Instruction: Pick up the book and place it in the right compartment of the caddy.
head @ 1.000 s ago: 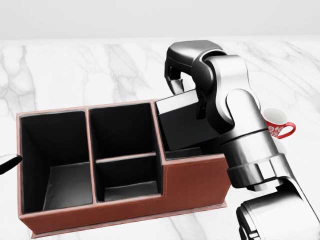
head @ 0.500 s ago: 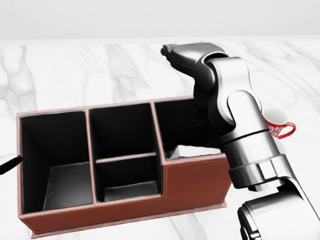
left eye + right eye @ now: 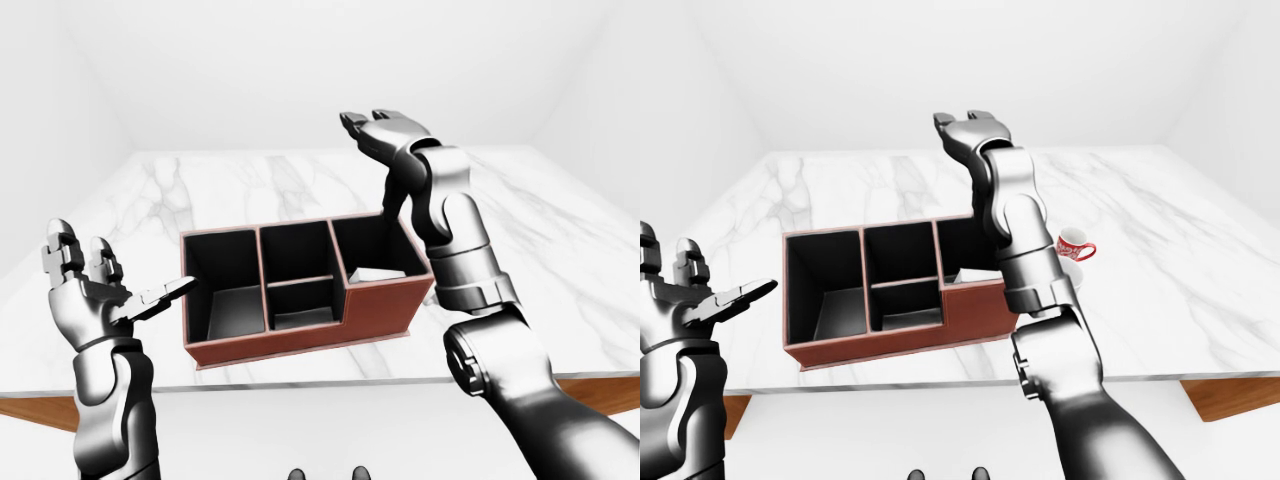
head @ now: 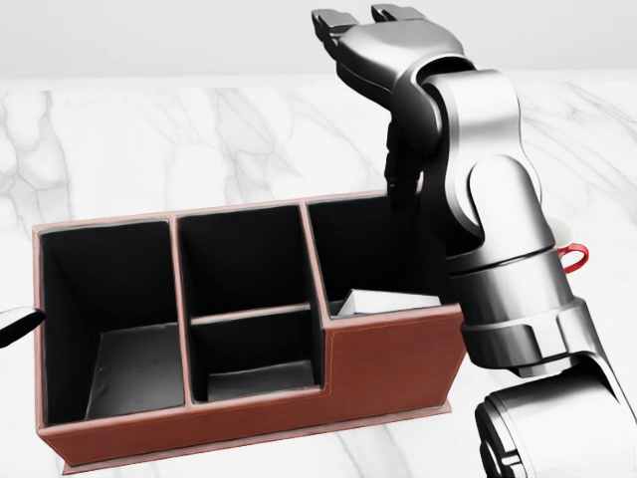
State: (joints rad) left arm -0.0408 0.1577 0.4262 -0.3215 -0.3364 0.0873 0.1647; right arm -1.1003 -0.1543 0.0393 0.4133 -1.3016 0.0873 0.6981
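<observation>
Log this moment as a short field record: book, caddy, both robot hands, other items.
book: lying in the right compartment, pale page edge showing
caddy: brown, dark inside, standing on the marble table
right robot hand: open, raised above the caddy, holding nothing
left robot hand: open, off the caddy's left end, empty
other items: red and white mug, to the right of the caddy
table: white marble

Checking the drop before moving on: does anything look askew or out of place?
Nothing stands out. The book lies low inside the caddy's right compartment, only its pale edge showing. The right hand is open above it; the left hand is open too.
</observation>
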